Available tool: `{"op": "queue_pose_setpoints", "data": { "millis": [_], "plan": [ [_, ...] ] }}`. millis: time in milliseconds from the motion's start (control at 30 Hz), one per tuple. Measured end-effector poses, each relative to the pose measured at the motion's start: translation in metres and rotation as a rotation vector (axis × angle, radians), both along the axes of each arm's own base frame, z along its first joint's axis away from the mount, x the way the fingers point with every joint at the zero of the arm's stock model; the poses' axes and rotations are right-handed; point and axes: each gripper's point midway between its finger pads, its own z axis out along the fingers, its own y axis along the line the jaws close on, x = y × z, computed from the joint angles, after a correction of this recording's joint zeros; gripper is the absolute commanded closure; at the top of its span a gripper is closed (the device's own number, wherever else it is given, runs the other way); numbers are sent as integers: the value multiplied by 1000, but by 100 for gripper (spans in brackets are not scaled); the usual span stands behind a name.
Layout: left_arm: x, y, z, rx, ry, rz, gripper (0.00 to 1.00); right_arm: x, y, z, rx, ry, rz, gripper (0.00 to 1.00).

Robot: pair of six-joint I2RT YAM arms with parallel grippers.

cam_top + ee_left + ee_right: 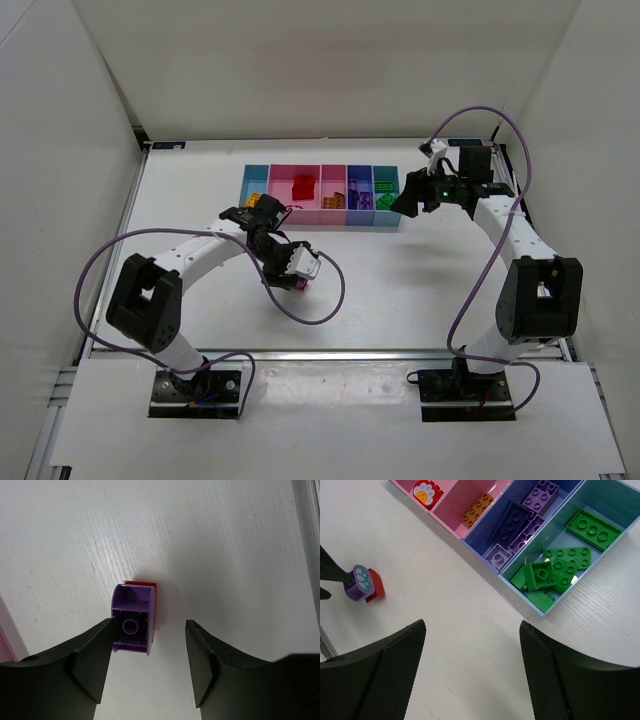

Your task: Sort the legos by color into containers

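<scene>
Purple rounded plastic brick (131, 627) lies hollow side toward your left wrist camera on the white table (235, 545), well short of the tray; a small red plastic brick (142, 583) sits touching its far side (the right wrist view shows a pale flower print on the purple one). Your left gripper (150, 640) straddles the purple brick with jaws spread; one finger (92, 665) is right at the brick's side, the other stands apart from it, so nothing is pinched.

Beyond lies the long shallow plastic tray (330, 225); green studded bricks (560, 567) fill the light blue end compartment, purple bricks (512, 522) the darker blue one, an orange brick (477, 510) a pink one, a flower-printed red block (426, 492) the next pink one, and yellow pieces (257, 200) the far light blue one.

Your right gripper (471, 635) hangs over the table near the green end; its fingers are parted around bare table.
</scene>
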Motion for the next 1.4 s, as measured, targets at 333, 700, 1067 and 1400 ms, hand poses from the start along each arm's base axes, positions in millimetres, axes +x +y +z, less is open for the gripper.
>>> {"op": "queue_pose_setpoints", "data": {
  "millis": [333, 700, 1067, 1400],
  "plan": [
    [9, -2, -7, 1, 0, 10, 31, 0, 0, 0, 0, 0, 0, 21],
    [14, 0, -19, 18, 22, 22, 36, -1, 0, -1, 0, 3, 0, 21],
    [23, -3, -21, 13, 17, 58, 41, -4, 0, -6, -1, 19, -1, 21],
    [26, -2, -32, 35, 35, 76, 44, -4, 0, -6, -1, 19, 0, 21]
  ]
}}
